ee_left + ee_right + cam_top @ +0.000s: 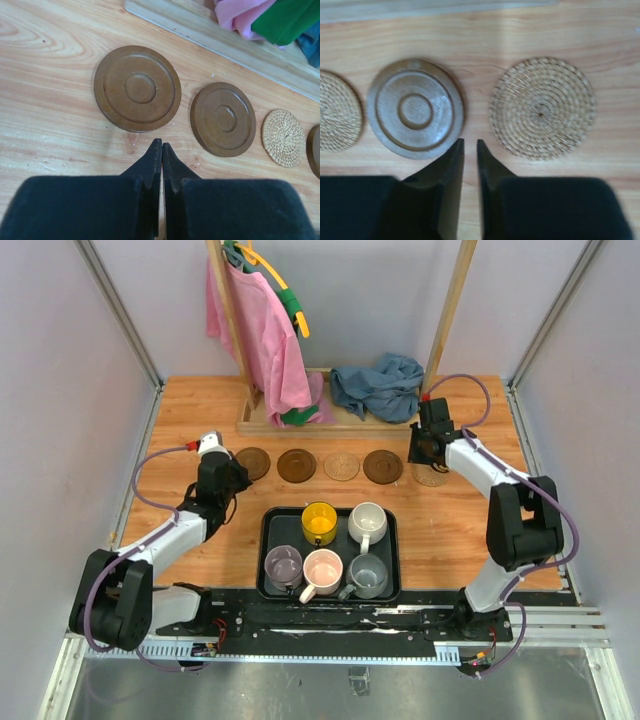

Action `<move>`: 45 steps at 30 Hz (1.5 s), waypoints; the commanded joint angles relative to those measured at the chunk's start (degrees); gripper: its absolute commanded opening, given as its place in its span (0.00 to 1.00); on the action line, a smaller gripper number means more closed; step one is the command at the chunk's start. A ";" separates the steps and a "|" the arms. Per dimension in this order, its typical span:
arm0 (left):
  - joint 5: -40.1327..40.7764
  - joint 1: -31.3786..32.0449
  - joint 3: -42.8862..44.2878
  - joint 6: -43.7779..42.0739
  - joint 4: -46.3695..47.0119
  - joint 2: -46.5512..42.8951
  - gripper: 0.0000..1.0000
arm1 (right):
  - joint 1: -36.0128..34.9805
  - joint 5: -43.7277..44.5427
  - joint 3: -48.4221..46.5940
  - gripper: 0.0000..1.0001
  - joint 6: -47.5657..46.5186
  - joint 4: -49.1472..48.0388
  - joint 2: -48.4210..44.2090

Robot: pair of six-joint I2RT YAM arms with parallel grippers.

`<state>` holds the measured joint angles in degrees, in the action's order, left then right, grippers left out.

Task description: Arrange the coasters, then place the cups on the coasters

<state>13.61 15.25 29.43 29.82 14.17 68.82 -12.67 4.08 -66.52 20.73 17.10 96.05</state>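
Poised beyond the tray (395, 560) over five coasters (296, 465) seemingly already in line on the desk (200, 410), left pincer (161, 150) pinched shut on nothing, right pincer (470, 145) a slit apart and empty; likely next, reaching back into the tray for the cups (319, 522).

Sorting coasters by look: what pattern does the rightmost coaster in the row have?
The rightmost coaster is tan woven spiral; best in right wrist view.
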 commanded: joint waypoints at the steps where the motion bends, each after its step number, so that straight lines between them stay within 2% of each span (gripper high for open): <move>1: 1.00 0.21 1.59 -0.42 1.56 1.66 0.01 | -1.42 -3.16 -5.36 0.07 -1.17 -1.00 4.88; 2: 0.60 0.21 1.72 -0.46 1.32 1.89 0.01 | -1.40 -3.93 -6.27 0.02 -1.14 -0.97 6.16; 3: 0.18 0.22 1.67 -0.53 1.30 2.01 0.00 | -1.44 -4.62 -7.06 0.01 -0.95 -1.00 7.26; 9: -0.77 0.22 0.92 -1.55 1.76 1.60 0.01 | -2.19 -8.13 -9.02 0.01 -0.72 -2.21 10.89; 23: -1.39 0.19 1.03 -2.65 0.90 2.59 0.01 | -6.23 -10.24 -13.72 0.01 -2.04 0.15 17.13; 33: -1.87 0.21 1.78 -2.66 0.88 3.88 0.01 | -6.68 -8.13 -10.64 0.01 -0.66 0.41 19.09; 45: -1.31 0.18 1.38 -2.92 -0.01 2.99 0.01 | -6.67 -2.96 -15.46 0.01 -0.73 2.86 22.46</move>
<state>11.86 15.25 29.58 28.12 14.02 72.53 -18.41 -2.76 -80.62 19.75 16.58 115.94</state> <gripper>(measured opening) 0.011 0.011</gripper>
